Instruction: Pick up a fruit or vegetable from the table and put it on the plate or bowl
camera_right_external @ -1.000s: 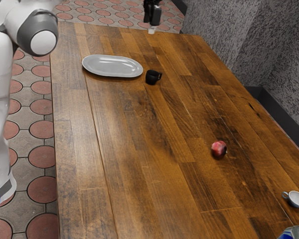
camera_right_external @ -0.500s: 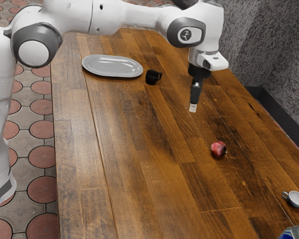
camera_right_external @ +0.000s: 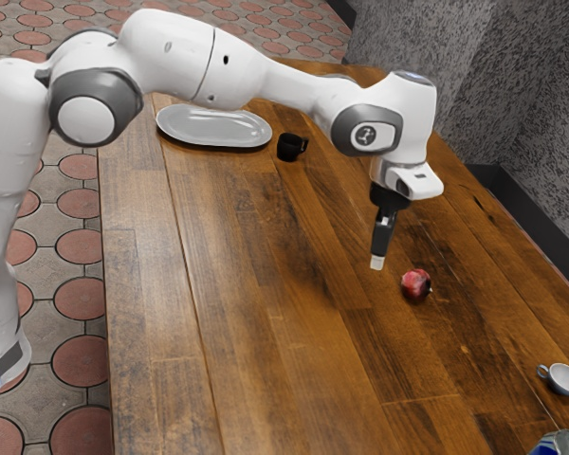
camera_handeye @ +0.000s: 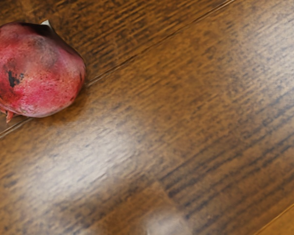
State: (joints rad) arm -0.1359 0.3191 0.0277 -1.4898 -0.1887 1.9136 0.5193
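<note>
Pomegranate (camera_right_external: 416,283) lies on the desk (camera_right_external: 266,313), just beside the downward-pointing jaws, which grip nothing; how far they are open cannot be told. Plate (camera_right_external: 213,125) sits well apart, near a black cup (camera_right_external: 290,146).

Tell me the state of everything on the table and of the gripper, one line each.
pomegranate: lying on the table, not gripped.
plate: empty.
black mug: upright, beside the plate.
white cup: upright, near the table's edge.
gripper: pointing down beside the pomegranate, holding nothing.
</note>
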